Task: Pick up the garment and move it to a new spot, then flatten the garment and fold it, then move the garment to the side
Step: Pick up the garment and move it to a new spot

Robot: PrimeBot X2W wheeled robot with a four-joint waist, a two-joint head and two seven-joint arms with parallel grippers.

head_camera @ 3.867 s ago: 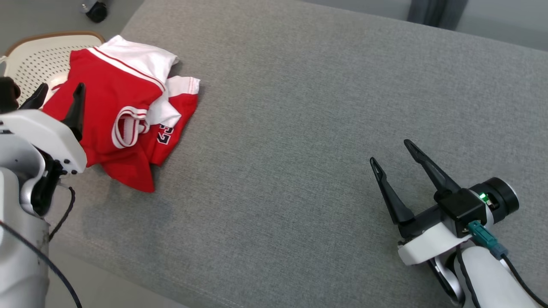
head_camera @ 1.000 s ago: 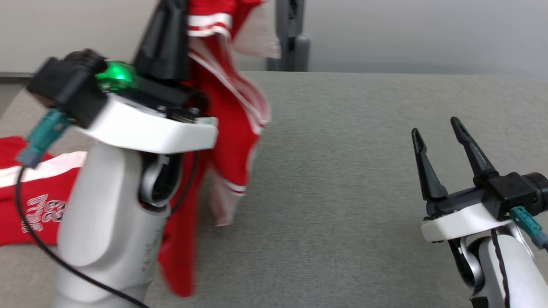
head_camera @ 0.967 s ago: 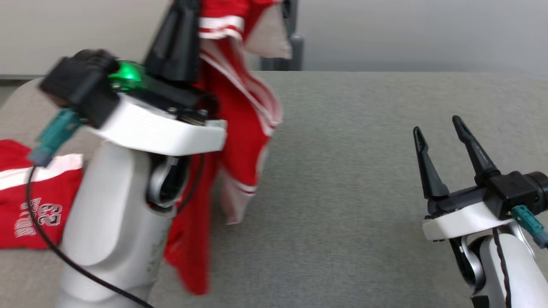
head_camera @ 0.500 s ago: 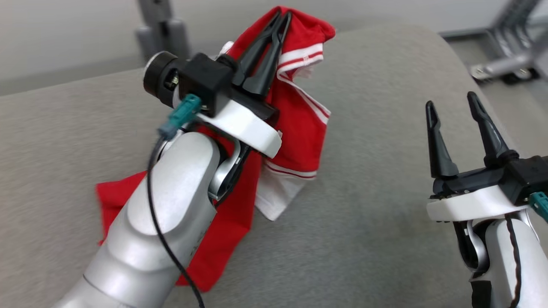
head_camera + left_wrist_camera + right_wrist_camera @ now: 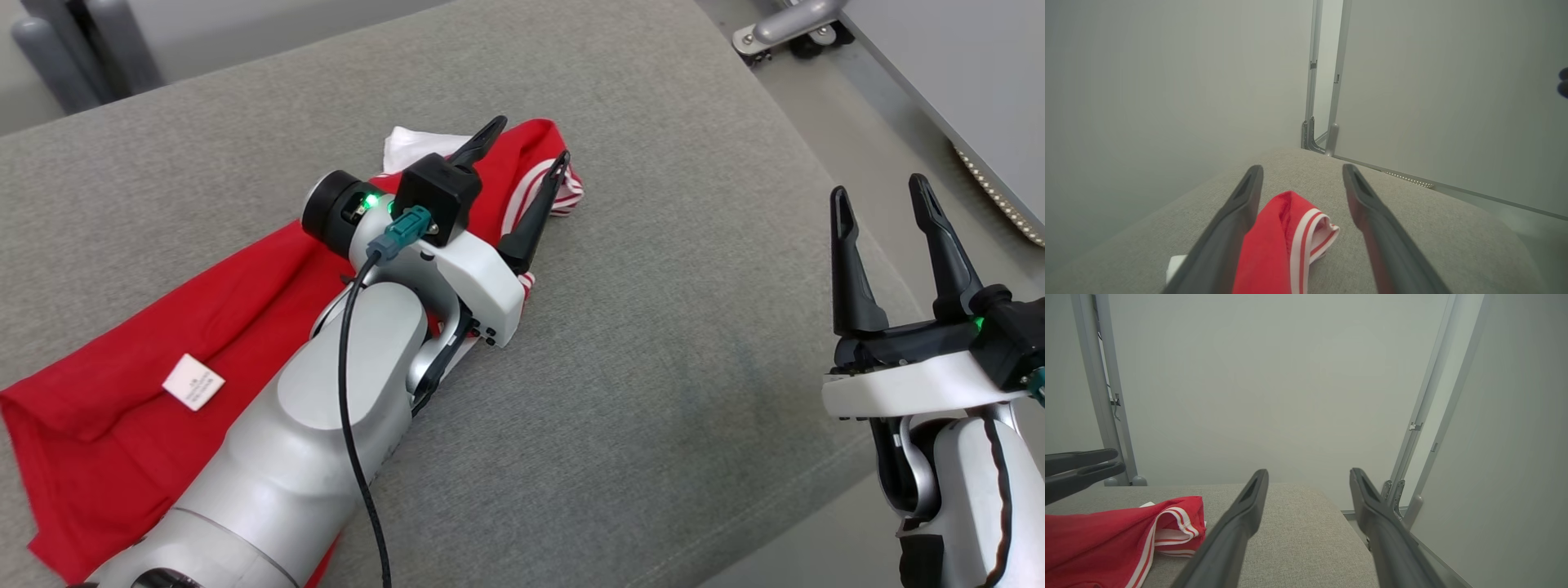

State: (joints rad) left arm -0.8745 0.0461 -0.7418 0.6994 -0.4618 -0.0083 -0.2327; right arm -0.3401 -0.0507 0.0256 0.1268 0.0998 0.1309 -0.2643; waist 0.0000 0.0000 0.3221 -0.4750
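Left gripper agape over garment; forearm covers middle; label beside.

Right pincer spread wide, red garment lying on grey cushion

A grey fabric-covered surface lies before pale wall panels and grey metal posts.

left claw: shut → open | garment: lifted → lying on grey cushion
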